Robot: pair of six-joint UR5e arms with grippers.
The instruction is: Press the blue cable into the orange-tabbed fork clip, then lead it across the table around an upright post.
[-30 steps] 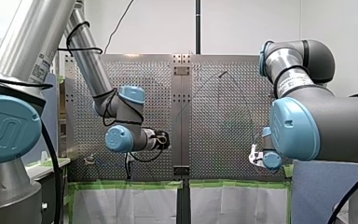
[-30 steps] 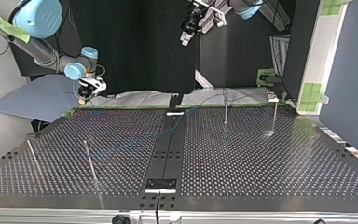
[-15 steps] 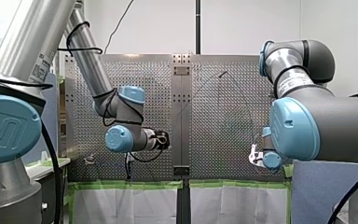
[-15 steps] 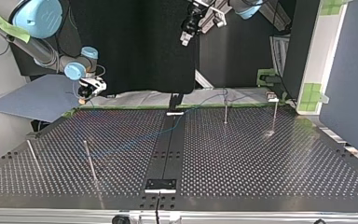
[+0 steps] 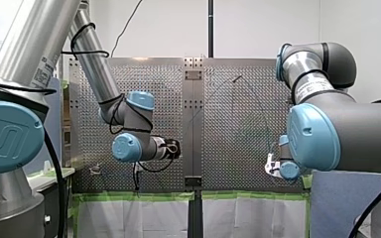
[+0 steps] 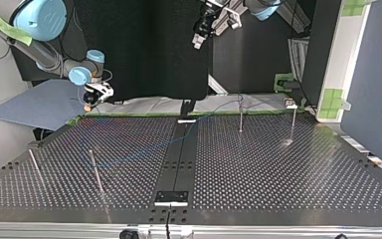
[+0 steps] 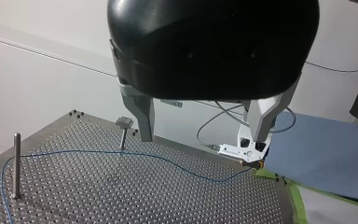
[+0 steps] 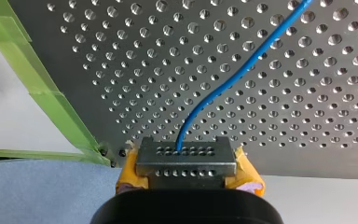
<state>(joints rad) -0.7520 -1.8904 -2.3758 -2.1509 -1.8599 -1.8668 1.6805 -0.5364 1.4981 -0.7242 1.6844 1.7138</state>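
The blue cable (image 8: 242, 70) runs over the perforated table from between the yellow pads of my right gripper (image 8: 184, 156), which is shut on its end just past the table's edge. In the left wrist view the cable (image 7: 98, 152) stretches from that gripper (image 7: 243, 151) across to an upright post (image 7: 16, 163) and bends around it. A small grey clip on a stem (image 7: 124, 124) stands just behind the cable. My left gripper (image 7: 200, 139) hangs high above the table, its metal fingers (image 7: 142, 116) wide open with nothing between them. In the top view it (image 6: 198, 39) is well above the table's far edge.
Several thin upright posts stand on the table (image 6: 278, 174): two at the top view's far right (image 6: 240, 119) (image 6: 292, 124), two at its near left (image 6: 95, 172) (image 6: 35, 167). Green tape (image 8: 51, 100) lines the table's edge. A blue-grey sheet (image 7: 326, 158) lies beyond it.
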